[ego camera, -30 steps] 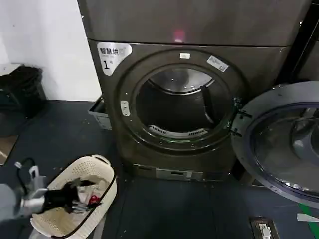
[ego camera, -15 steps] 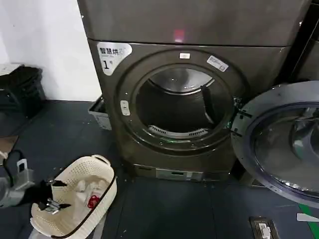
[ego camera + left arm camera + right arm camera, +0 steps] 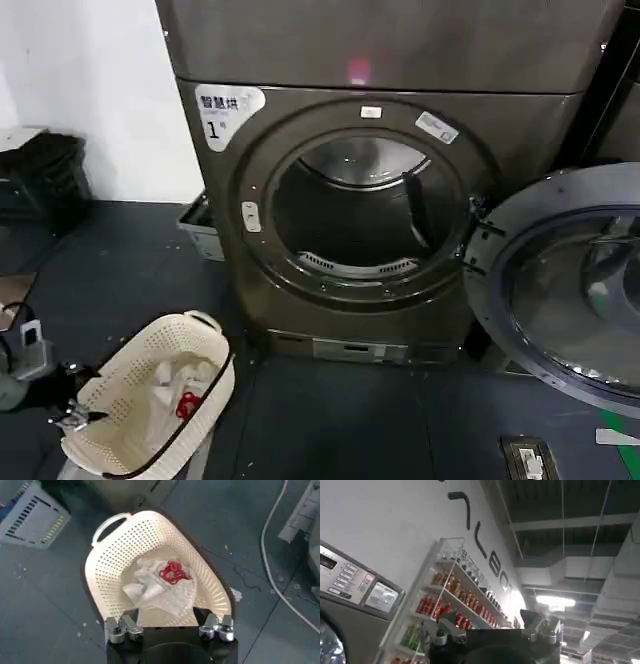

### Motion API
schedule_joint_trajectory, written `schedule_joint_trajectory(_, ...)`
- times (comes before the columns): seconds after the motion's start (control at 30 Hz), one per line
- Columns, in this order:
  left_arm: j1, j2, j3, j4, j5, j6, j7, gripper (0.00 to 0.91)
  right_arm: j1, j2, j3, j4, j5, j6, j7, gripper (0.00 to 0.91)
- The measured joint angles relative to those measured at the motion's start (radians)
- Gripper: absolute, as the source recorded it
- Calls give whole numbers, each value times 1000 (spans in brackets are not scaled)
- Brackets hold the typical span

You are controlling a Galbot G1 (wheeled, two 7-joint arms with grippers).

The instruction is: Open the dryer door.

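Chrome-rimmed dryer door (image 3: 575, 290) is swung fully out to the right of the dryer (image 3: 360, 200); drum opening exposed, task looks done.
Door hangs off its right-side hinge, grey inner face toward the head camera. White label at the dryer's upper left has Chinese characters, not legible, plus a "1". Left end effector (image 3: 169, 630) has its fingers apart, holding nothing, low over the near edge of a cream laundry basket (image 3: 140, 380) on the floor. Right end effector (image 3: 490, 630) fingers apart, aimed up toward shelves of bottles.
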Motion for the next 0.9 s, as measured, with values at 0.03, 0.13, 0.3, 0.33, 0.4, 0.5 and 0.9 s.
schedule_joint_trajectory(0.03,1,0,-1,1,0,1,1,907,0,0,1,0,0,0,0,907)
schedule_joint_trajectory(0.13,0,0,-6,6,0,2,9,907,-1,1,4,0,-2,0,0,907)
schedule_joint_trajectory(0.3,-3,4,-8,14,16,-1,10,907,0,4,4,2,-6,0,-1,907)
schedule_joint_trajectory(0.33,-3,4,-8,16,21,-2,12,907,-1,5,3,2,-7,0,-1,907)
schedule_joint_trajectory(0.4,-7,3,-8,19,37,-7,29,907,-1,5,4,0,-7,0,-1,907)
schedule_joint_trajectory(0.5,-8,3,-8,18,58,-7,39,907,-1,6,5,1,-8,0,-1,907)
schedule_joint_trajectory(0.9,-9,1,-4,33,92,-9,49,907,-3,10,7,-6,-23,12,-4,907)
